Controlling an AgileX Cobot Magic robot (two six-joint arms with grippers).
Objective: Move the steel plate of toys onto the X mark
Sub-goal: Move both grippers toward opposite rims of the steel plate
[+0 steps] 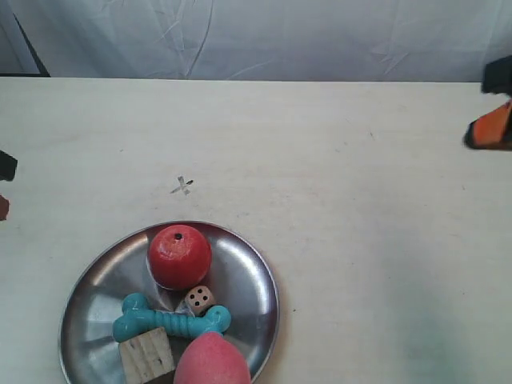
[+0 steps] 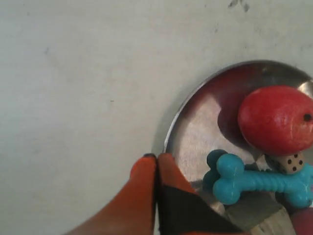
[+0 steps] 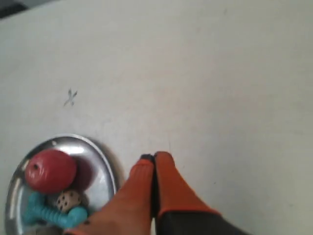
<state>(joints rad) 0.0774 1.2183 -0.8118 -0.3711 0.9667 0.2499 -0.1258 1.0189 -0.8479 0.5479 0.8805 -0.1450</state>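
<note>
The steel plate (image 1: 94, 294) lies on the table near the front, holding a red ball (image 1: 179, 256), a small die (image 1: 200, 300), a teal bone (image 1: 170, 320), a wooden cube (image 1: 146, 356) and a pink egg (image 1: 211, 360). The X mark (image 1: 183, 186) is drawn on the table just beyond the plate's far rim, apart from it. My left gripper (image 2: 156, 157) is shut and empty, its tips seen beside the plate's rim (image 2: 169, 134). My right gripper (image 3: 153, 157) is also shut and empty, off to the side of the plate (image 3: 103, 164), with the X mark (image 3: 70, 97) farther off.
Pale tabletop (image 1: 360, 224) surrounds the plate, with a white cloth backdrop (image 1: 264, 36) behind its far edge. An orange fingertip of the arm at the exterior view's right (image 1: 490, 130) shows at the frame edge. A dark bit of the other arm (image 1: 5, 166) shows at the exterior view's left.
</note>
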